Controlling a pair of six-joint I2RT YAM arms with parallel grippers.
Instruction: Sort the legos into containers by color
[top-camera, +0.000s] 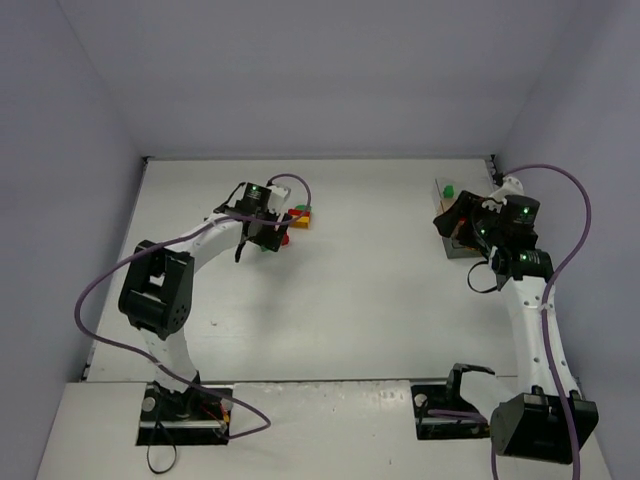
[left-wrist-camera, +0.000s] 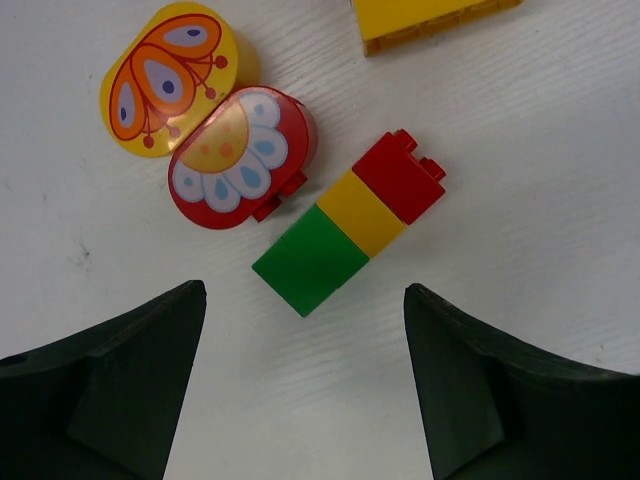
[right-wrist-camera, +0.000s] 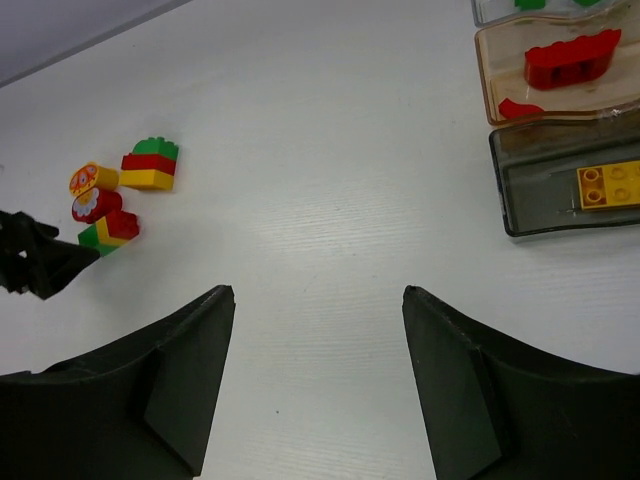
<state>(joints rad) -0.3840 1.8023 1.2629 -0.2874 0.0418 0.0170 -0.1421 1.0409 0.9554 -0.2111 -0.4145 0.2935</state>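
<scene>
In the left wrist view a green-yellow-red lego stack (left-wrist-camera: 345, 225) lies on its side on the white table. Its green end sits just ahead of my open left gripper (left-wrist-camera: 305, 295), with nothing between the fingers. Beside the stack are a round red flower piece (left-wrist-camera: 240, 155), a yellow butterfly piece (left-wrist-camera: 170, 75) and the edge of a yellow brick (left-wrist-camera: 420, 20). From above, the left gripper (top-camera: 262, 240) hovers at this lego cluster (top-camera: 298, 217). My right gripper (right-wrist-camera: 318, 295) is open and empty over bare table, near the containers (right-wrist-camera: 500, 175). These hold red pieces (right-wrist-camera: 570, 60) and a yellow plate (right-wrist-camera: 610, 185).
The tray (top-camera: 441, 197) stands at the far right of the table, partly under the right arm, with a green brick (top-camera: 449, 189) in its far compartment. A red-green-yellow stack (right-wrist-camera: 150, 165) sits in the left cluster. Grey walls close in the table on three sides.
</scene>
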